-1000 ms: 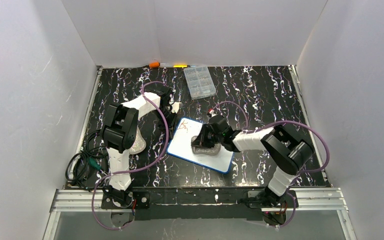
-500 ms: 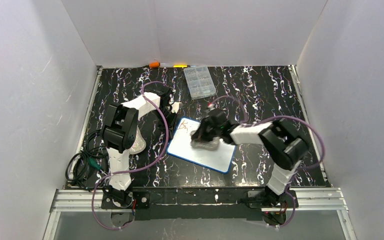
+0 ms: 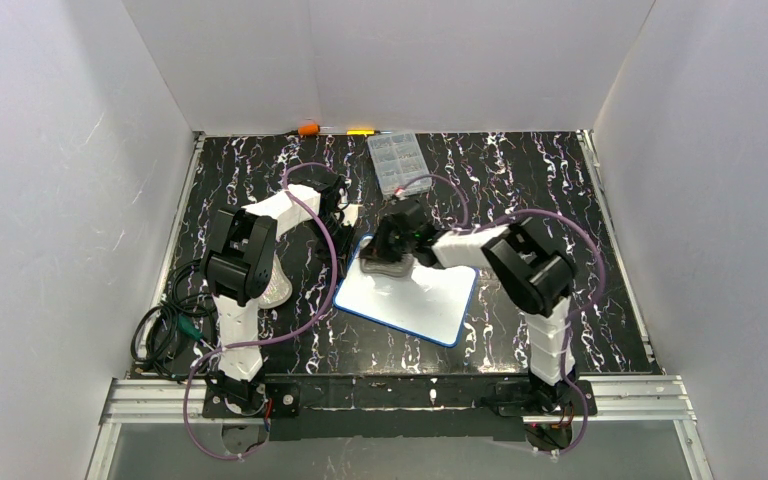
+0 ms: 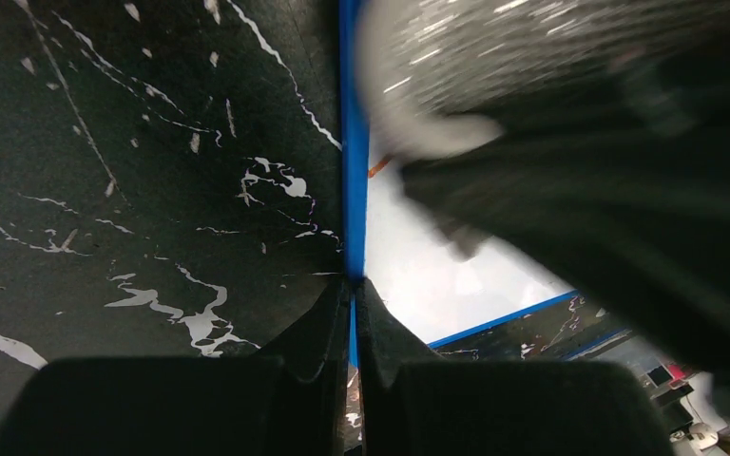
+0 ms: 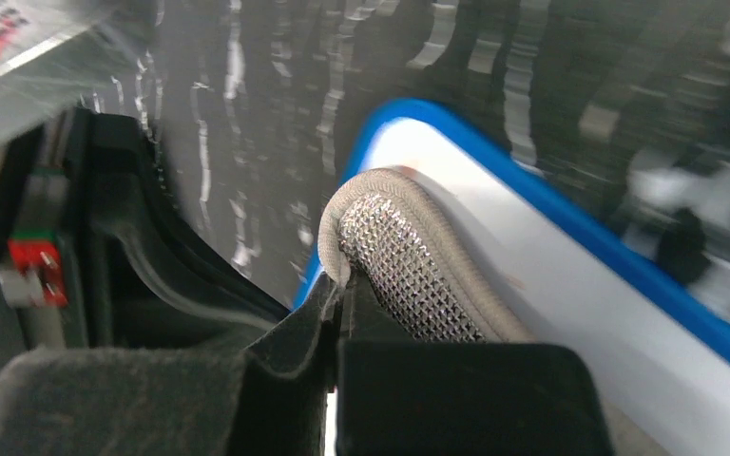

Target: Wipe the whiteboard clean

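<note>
**Station Status: Whiteboard Wiping, Both Arms Engaged**

1. Work item. The whiteboard (image 3: pixel 415 305) lies flat on the black marbled table (image 3: pixel 520 190), in front of and between the two arm bases, skewed so that one rounded corner points to the far left. Its blue rim is visible on all sides, and most of its surface is plain white.

2. Right arm. The right gripper (image 3: pixel 388 250) is clamped on a grey mesh pad (image 3: pixel 382 268) with a fabric border. In the right wrist view the fingers (image 5: pixel 295 351) pinch the pad's edge, with no gap showing between them. The pad rests on the board at its far-left corner, partly overhanging the rim.

3. Left arm. The left gripper (image 3: pixel 348 216) sits at the board's left edge. In the left wrist view its fingertips (image 4: pixel 328 313) are drawn together on the blue rim (the rim line runs straight in between them).

4. Marks. A short reddish stroke (image 4: pixel 377 168) shows just beside the rim, at the pad's edge.

5. Other items. A clear compartment box (image 3: pixel 399 164) sits on the far side of the table, apart from the board.
</note>
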You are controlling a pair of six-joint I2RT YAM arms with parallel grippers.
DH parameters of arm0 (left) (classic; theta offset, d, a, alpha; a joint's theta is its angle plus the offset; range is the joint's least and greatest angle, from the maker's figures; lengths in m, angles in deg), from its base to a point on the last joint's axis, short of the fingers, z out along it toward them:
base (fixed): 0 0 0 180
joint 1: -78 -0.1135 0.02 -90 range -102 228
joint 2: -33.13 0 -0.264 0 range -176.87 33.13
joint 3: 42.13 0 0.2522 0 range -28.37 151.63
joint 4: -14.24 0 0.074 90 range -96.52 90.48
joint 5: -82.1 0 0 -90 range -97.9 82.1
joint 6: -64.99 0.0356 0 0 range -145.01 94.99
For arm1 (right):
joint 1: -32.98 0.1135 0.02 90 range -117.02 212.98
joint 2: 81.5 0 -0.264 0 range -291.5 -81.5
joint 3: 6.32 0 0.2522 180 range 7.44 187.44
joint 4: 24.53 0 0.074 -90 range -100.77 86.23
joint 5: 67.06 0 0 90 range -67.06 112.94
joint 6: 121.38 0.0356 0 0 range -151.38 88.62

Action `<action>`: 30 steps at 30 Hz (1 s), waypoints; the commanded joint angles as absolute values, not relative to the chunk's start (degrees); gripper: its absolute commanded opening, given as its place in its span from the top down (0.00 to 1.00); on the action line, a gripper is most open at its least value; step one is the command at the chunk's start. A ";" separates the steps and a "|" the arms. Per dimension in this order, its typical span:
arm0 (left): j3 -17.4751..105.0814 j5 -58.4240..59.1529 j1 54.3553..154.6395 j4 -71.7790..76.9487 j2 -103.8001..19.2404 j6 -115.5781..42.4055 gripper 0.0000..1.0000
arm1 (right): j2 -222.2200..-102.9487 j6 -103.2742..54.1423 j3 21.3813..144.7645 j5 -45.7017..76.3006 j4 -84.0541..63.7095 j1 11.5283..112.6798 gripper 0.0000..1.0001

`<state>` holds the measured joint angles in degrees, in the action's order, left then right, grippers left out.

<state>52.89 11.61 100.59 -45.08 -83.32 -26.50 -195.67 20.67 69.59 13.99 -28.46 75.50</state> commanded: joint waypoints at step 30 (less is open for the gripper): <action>50.51 7.77 100.36 -44.67 -84.64 -23.64 1.00 | -202.73 21.77 79.59 18.65 -20.61 73.80 0.99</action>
